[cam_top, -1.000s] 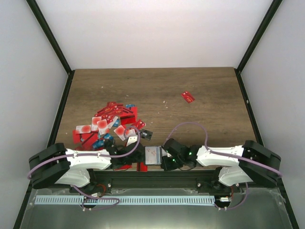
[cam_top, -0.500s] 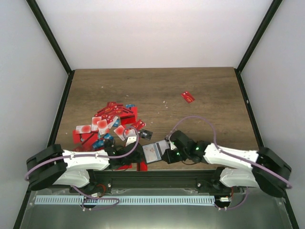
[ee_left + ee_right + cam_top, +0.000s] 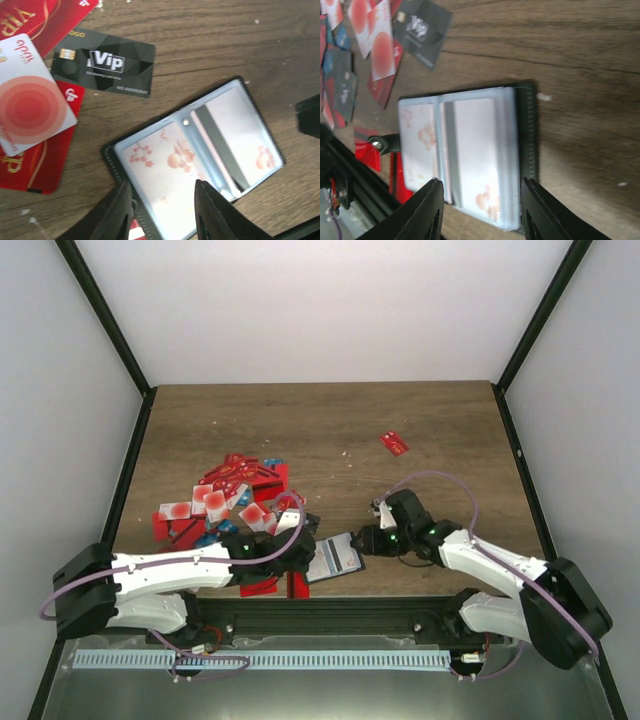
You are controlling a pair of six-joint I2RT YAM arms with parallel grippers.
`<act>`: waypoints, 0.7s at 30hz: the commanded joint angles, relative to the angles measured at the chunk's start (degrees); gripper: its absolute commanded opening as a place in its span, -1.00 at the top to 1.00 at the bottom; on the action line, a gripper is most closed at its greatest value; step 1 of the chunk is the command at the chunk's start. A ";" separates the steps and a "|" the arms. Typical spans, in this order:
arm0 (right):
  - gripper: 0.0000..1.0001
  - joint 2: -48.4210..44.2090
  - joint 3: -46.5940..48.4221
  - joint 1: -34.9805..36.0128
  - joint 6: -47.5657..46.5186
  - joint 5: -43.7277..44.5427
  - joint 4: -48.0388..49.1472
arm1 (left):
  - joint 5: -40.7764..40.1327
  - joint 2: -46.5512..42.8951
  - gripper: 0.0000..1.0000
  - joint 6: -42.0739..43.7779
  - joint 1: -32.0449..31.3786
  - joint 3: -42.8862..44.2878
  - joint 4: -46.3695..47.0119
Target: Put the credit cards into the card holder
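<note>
**Card holder lying open between my two grippers**

I see the card holder point(image 3: 335, 557) spread open on the table point(image 3: 450, 420), near the front edge. My left gripper point(image 3: 162, 202) and right gripper point(image 3: 480, 190) sit at its opposite ends, both with jaws spread. The credit cards point(image 3: 225, 502) lie heaped to its left.

"Vip" in white on the black card point(image 3: 102, 62), gold "VIP" on a red card point(image 3: 45, 15)

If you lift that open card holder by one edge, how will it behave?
Likely floppy: the card holder lies open as two hinged halves, so one may sag. Its clear sleeves look slippery. Flat, it should slide, not roll.
</note>
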 commanded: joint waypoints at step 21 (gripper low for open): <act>-0.13 10.36 -6.31 -5.34 -1.57 -11.03 11.17 | 12.24 24.15 0.80 9.90 -0.54 7.49 14.31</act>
